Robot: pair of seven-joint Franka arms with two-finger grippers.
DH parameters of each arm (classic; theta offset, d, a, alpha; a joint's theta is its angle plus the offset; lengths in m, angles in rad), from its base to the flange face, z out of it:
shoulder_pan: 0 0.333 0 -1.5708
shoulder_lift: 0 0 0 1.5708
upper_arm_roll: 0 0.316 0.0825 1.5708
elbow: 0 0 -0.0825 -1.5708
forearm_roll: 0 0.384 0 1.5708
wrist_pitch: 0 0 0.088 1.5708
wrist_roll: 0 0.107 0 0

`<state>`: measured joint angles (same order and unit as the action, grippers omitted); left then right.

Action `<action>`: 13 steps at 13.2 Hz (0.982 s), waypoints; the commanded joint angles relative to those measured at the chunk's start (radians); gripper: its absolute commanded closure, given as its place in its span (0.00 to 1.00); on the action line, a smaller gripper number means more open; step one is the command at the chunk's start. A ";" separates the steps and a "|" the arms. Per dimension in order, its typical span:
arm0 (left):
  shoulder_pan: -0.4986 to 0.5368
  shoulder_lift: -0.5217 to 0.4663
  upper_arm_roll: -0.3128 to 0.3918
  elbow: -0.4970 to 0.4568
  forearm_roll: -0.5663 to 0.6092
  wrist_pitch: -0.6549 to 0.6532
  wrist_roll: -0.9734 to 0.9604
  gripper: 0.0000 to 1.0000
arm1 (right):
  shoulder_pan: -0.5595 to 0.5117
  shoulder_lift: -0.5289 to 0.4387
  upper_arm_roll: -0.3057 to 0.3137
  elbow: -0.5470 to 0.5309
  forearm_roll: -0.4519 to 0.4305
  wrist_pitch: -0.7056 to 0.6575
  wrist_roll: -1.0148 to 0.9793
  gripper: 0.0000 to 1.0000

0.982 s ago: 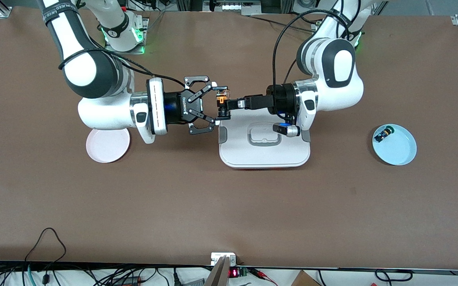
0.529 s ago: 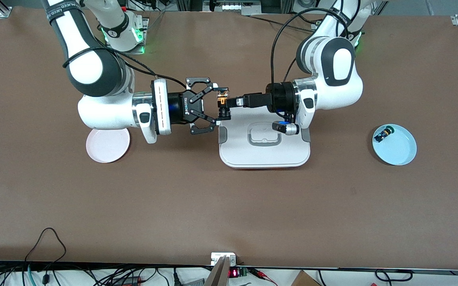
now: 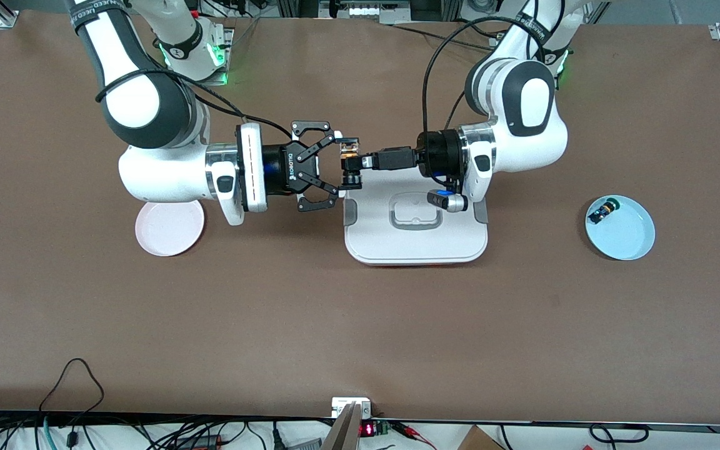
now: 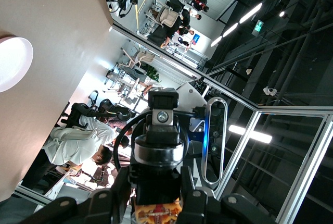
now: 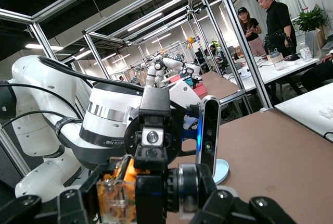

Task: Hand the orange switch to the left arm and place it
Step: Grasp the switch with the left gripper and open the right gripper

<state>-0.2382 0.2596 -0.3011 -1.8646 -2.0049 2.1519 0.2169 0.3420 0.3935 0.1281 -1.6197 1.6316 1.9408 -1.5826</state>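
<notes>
The orange switch (image 3: 352, 180) hangs in the air over the edge of the white box (image 3: 416, 240) toward the right arm's end. My left gripper (image 3: 355, 162) is shut on the switch's middle. My right gripper (image 3: 339, 164) is open, with one finger on each side of the switch, by the orange end and by the dark cylinder. In the left wrist view the switch (image 4: 158, 153) sits between the left gripper's (image 4: 156, 200) jaws. In the right wrist view the orange body (image 5: 114, 187) lies between the right gripper's (image 5: 151, 211) spread fingers.
A pink plate (image 3: 169, 228) lies under the right arm. A light blue plate (image 3: 625, 234) toward the left arm's end holds a small blue-and-black component (image 3: 602, 211). The box has grey latches and a recessed handle (image 3: 414, 215).
Both grippers have closed in on each other slightly. The right gripper's open fingers now reach further around the switch. The left gripper still holds the switch.
</notes>
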 commanded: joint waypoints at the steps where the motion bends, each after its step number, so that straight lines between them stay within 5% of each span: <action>1: 0.004 -0.020 -0.001 -0.005 -0.011 -0.004 0.016 1.00 | 0.008 -0.013 -0.001 -0.014 -0.018 0.007 0.010 0.58; 7: 0.005 -0.019 -0.001 -0.005 -0.011 -0.006 0.013 1.00 | 0.008 -0.015 -0.001 -0.017 -0.015 0.006 0.016 0.47; 8: 0.005 -0.017 0.000 -0.004 -0.008 -0.007 0.012 1.00 | 0.008 -0.015 -0.001 -0.017 -0.015 0.007 0.015 0.33; 9: 0.005 -0.017 0.000 -0.004 0.000 -0.007 0.015 1.00 | 0.008 -0.015 -0.001 -0.017 -0.010 0.007 0.016 0.00; 13: 0.007 -0.016 0.002 -0.005 0.001 -0.007 0.018 1.00 | 0.008 -0.019 -0.001 -0.017 -0.009 0.012 0.047 0.00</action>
<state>-0.2367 0.2583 -0.3000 -1.8641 -2.0046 2.1516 0.2208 0.3440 0.3938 0.1286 -1.6251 1.6310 1.9408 -1.5691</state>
